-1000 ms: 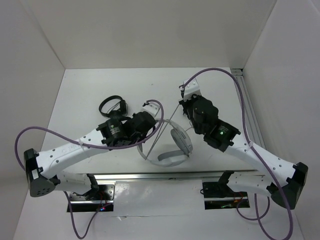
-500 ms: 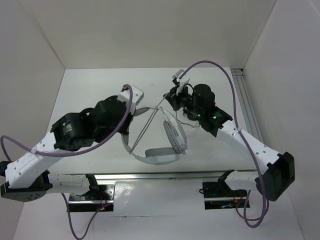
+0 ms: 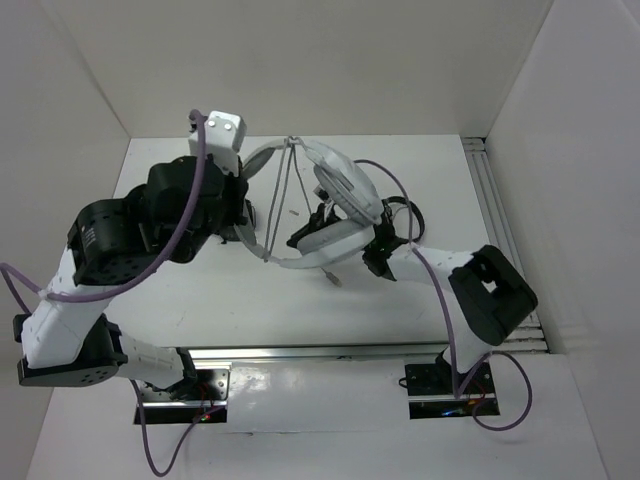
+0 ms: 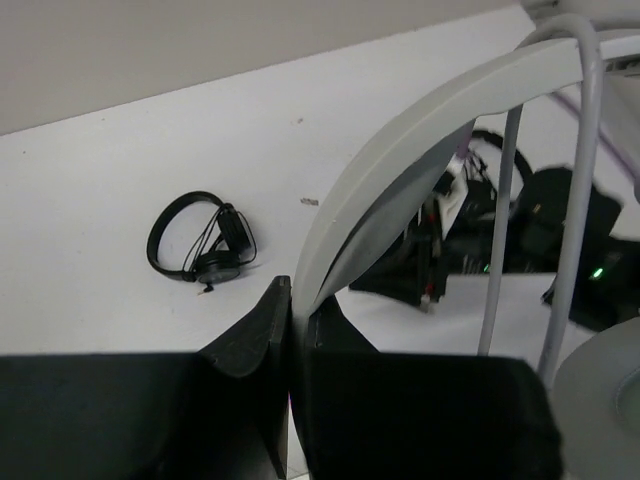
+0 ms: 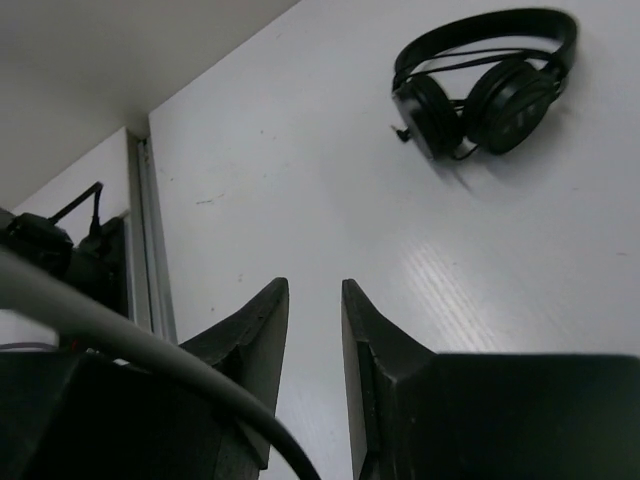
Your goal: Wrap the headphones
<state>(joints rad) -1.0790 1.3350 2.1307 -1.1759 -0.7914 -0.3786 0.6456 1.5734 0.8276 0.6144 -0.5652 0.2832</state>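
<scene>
The light grey-white headphones [image 3: 345, 185] hang in the air over the back middle of the table. My left gripper [image 4: 297, 295] is shut on their wide headband [image 4: 400, 150], which curves up and to the right from the jaws. The thin grey cable [image 3: 285, 190] runs in taut strands across the frame of the headphones, and its strands [image 4: 500, 250] also show in the left wrist view. My right gripper [image 5: 315, 290] is open with nothing between its fingers and a small black pair of headphones on the table beyond them. In the top view it is mostly hidden under the headphones.
A small black pair of headphones [image 4: 200, 240] lies on the table by the left arm. Another black pair [image 5: 490, 85] lies near the right arm [image 3: 480, 295]. A metal rail [image 3: 500, 230] runs along the table's right edge. White walls close the back and sides.
The left arm has lifted the headphones up and toward the back. The right gripper has opened, let go of the cable and dropped low under the headphones.
</scene>
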